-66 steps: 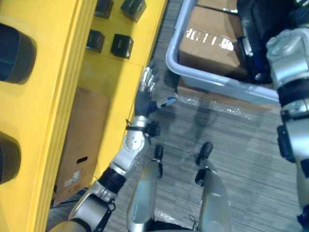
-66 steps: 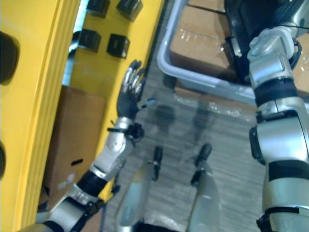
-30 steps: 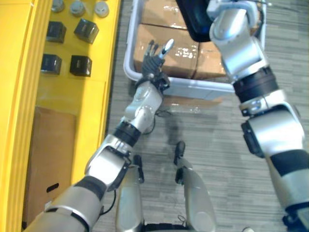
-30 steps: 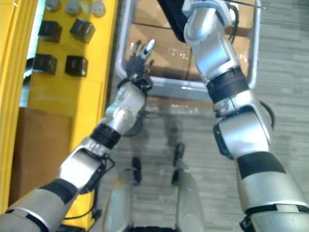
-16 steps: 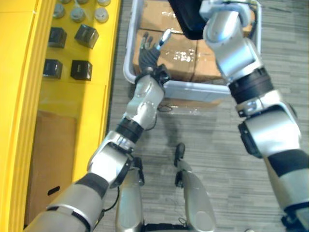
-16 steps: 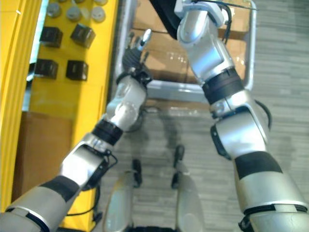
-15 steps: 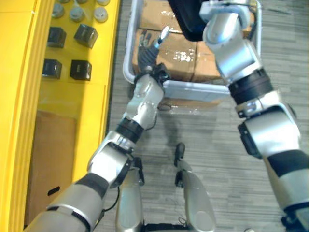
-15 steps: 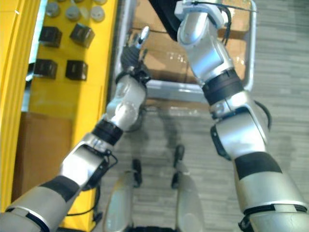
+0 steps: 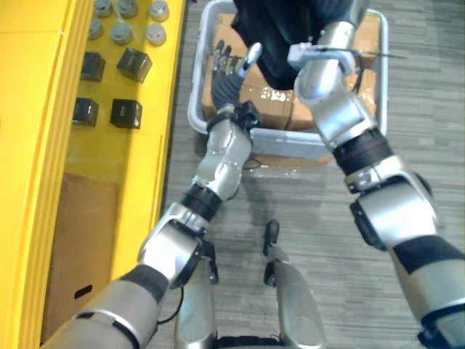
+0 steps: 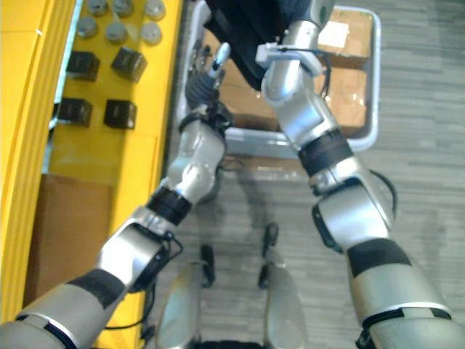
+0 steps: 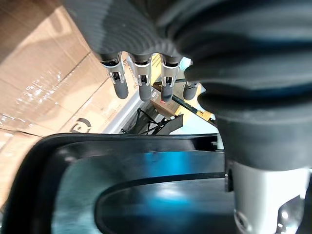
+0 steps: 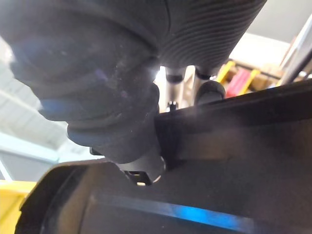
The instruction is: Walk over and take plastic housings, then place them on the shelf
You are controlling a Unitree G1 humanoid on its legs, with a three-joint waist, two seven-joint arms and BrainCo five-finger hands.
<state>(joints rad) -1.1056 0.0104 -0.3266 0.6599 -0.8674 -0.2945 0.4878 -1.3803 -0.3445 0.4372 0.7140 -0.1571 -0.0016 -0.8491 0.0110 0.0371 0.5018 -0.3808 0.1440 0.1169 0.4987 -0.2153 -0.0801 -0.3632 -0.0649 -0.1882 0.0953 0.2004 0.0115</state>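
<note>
A large black plastic housing (image 9: 280, 36) is held up over the cardboard boxes (image 9: 270, 105) in a grey-rimmed cart (image 9: 193, 109). My left hand (image 9: 227, 69) is raised beside the housing's left edge with its fingers (image 11: 141, 80) straight and nothing in them. The housing's curved glossy rim (image 11: 146, 195) shows just past those fingers. My right arm reaches up to the housing's right part. There my right hand (image 12: 210, 90) grips the housing's dark edge (image 12: 229, 126), its fingers mostly hidden behind it.
A yellow shelf (image 9: 138, 153) runs along my left, carrying black cubes (image 9: 125, 113) and several grey round caps (image 9: 120, 33). A brown carton (image 9: 80, 254) sits lower in the shelf. Grey striped floor (image 9: 327, 240) lies between me and the cart.
The camera has turned from the shelf toward the cart. My left hand went from beside the shelf up to the housing's left edge, and my right hand lifted the housing.
</note>
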